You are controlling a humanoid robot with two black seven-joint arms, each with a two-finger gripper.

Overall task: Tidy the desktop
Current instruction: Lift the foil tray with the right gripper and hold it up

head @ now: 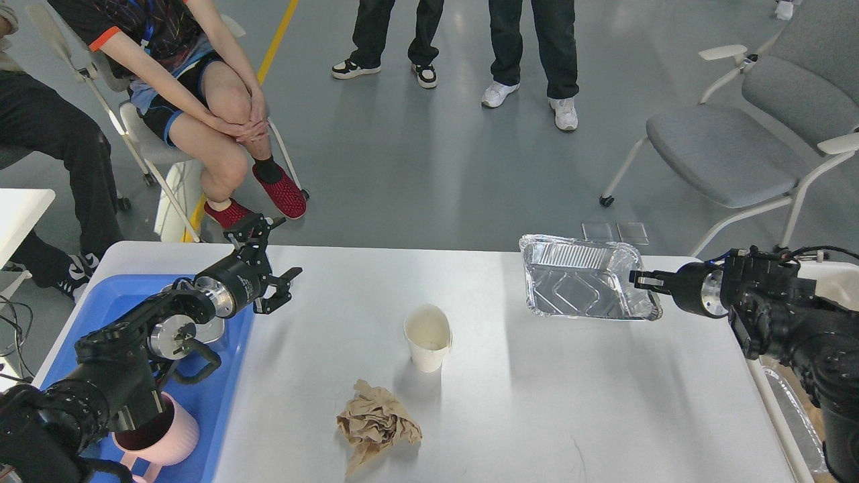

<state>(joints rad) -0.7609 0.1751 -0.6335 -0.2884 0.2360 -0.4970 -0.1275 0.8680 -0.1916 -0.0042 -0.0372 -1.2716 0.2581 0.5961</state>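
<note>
Lying nearest on the white surface is a crumpled brown paper, then a paper cup standing upright. Farther left, above the blue tray, the left pincer spreads apart. Far right, the right pincer is clamped on a tilted foil tray, lifted.

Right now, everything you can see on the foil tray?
The foil tray is a shiny silver aluminium pan, rectangular with rounded corners, ribbed walls, a rolled rim and a pressed pattern in its floor. It looks empty. The right gripper pinches its right rim and holds it tilted, open side toward the camera, raised over the far right part of the desktop. Nothing else touches it.
</note>
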